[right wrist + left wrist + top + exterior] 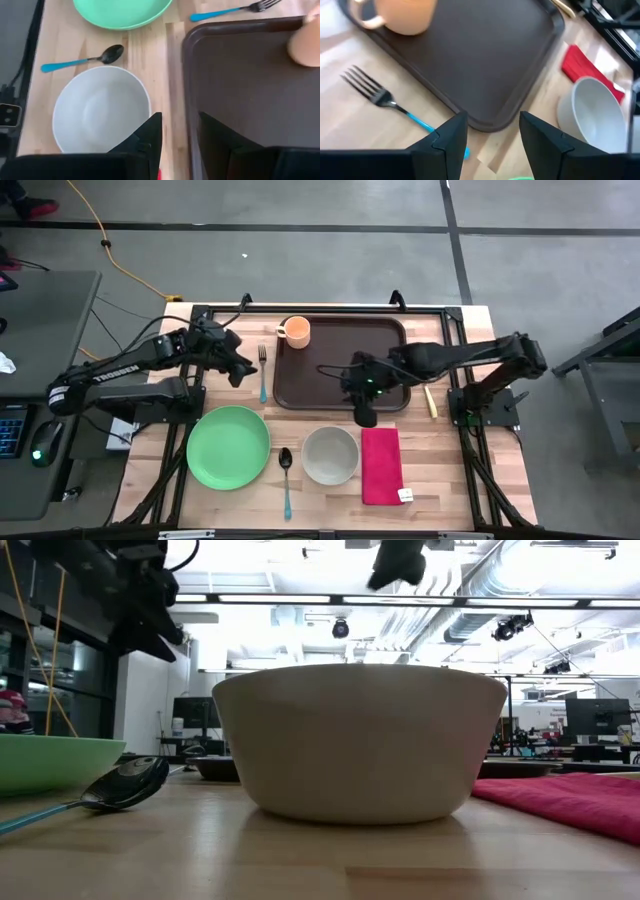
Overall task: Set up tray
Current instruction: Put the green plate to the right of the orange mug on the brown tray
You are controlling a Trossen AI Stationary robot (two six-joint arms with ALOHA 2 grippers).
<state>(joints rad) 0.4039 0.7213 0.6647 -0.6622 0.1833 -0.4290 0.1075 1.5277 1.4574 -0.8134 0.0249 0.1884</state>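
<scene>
Wooden tabletop (440, 470), concrete floor around it. Tray (340, 385) lies at the far-middle of the table, long axis running left to right; dark brown, rounded corners, raised rim, bare apart from an orange mug (296, 331) in its far-left corner. Right gripper (362, 412) hangs over the tray's near edge, right half, fingers parted with nothing between them; white bowl (330, 454) sits just nearer, off the tray. Left gripper (242, 370) hovers just off the tray's left edge above the fork (262, 370), fingers partly open, empty. Judgement: the bowl lies closest to the right arm. Green plate (228, 447), spoon (286, 476) and red napkin (381, 465) line the near side, all off the tray.
</scene>
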